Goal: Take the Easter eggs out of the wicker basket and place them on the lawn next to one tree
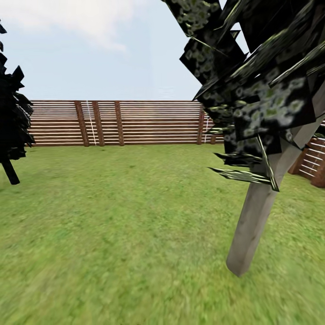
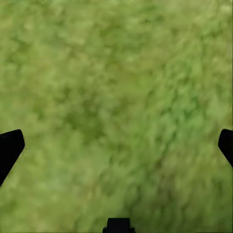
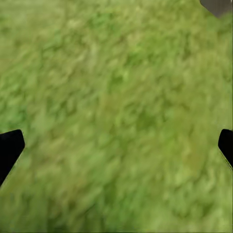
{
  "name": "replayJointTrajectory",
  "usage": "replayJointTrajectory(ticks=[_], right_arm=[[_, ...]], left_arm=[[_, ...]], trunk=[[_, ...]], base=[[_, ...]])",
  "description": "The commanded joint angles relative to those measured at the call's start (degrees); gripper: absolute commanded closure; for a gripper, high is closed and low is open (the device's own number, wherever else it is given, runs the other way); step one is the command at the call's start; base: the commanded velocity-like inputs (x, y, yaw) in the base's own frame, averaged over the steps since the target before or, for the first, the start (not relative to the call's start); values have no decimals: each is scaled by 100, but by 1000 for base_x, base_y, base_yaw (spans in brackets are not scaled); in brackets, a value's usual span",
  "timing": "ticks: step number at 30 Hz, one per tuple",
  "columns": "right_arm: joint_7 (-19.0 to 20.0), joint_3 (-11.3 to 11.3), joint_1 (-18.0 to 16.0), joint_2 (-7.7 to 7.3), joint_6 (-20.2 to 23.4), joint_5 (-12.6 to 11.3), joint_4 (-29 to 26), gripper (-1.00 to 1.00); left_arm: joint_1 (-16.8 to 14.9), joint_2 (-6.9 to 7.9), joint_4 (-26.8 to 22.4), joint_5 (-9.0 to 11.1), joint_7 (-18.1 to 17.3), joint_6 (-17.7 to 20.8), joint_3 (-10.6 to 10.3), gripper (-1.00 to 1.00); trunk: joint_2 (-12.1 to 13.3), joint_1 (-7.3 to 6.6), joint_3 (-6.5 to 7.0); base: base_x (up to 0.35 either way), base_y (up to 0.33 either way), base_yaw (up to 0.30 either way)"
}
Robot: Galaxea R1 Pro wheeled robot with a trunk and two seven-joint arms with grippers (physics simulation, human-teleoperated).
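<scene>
A tree with a straight grey-brown trunk (image 1: 255,221) and a dark leafy crown (image 1: 257,67) stands close by at the right of the head view, rooted in the lawn (image 1: 126,216). The Easter eggs and the wicker basket are out of view. My left gripper (image 2: 116,145) is open over bare grass, its dark fingertips (image 2: 9,148) far apart with nothing between them. My right gripper (image 3: 116,145) is also open over grass and holds nothing. A grey patch (image 3: 217,6) that may be the trunk's foot sits at the edge of the right wrist view.
A brown slat fence (image 1: 135,123) closes the lawn at the back and runs on behind the tree at the right (image 1: 313,162). A dark cone-shaped tree (image 1: 11,117) stands at the far left. Open grass lies between the two trees.
</scene>
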Motion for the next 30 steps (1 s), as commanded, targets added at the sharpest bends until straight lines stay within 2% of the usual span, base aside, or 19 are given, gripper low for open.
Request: replayJointTrajectory(ticks=[1, 9, 17, 30], right_arm=[[0, 0, -22, 0, -17, -2, 12, -100], [0, -25, -60, -2, -48, -64, 82, -100], [-26, 18, -59, 36, -77, 3, 85, -100], [-47, 18, -60, 14, -81, -11, 142, -100]], left_arm=[[0, -1, -32, 5, 1, -18, 4, -100], [0, -2, -1, 56, 0, -67, 32, -100], [0, -6, 1, 45, 0, -70, 30, -100], [0, 15, 144, 18, 8, -74, 27, -100]], trunk=[[0, 0, -5], [0, 0, -38], [0, 0, -42], [0, 0, -42]], base=[[0, 0, 258], [0, 0, 249], [0, 0, 52], [0, 0, 283]])
